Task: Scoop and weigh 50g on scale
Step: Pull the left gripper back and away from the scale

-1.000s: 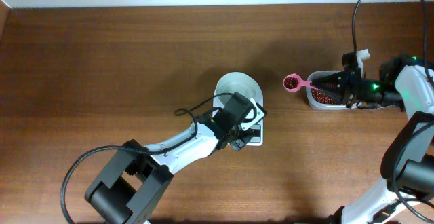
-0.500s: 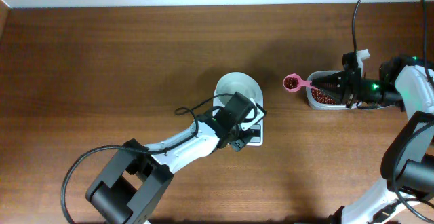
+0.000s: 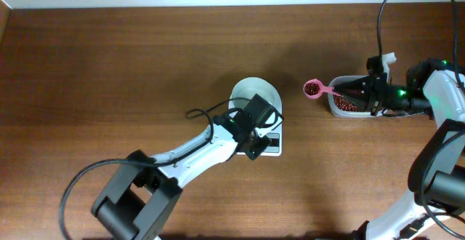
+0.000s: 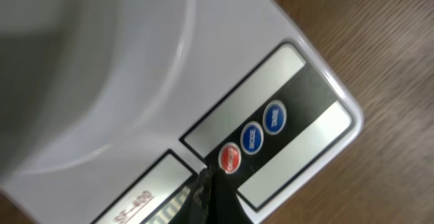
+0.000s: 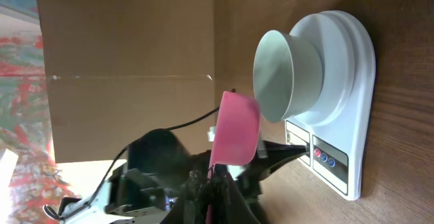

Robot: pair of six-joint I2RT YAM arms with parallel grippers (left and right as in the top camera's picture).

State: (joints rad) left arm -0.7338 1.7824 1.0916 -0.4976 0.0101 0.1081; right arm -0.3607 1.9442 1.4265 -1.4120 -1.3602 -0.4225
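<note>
White arms (image 3: 196,151), black cables (image 3: 379,22), maybe green LED (image 3: 400,92)

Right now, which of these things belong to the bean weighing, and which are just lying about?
In the job: scale with its white bowl; beans in the clear tub; pink spoon, filled, in the right gripper; left gripper, shut, tip by the red button.
Just about: brown board beyond the table.

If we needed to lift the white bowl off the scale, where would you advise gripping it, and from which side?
I'd pinch the white bowl by its thin rim, one finger inside, one outside, coming from above on the side away from the buttons of the scale. Its walls flare wide, and the left tool is at the button end.
</note>
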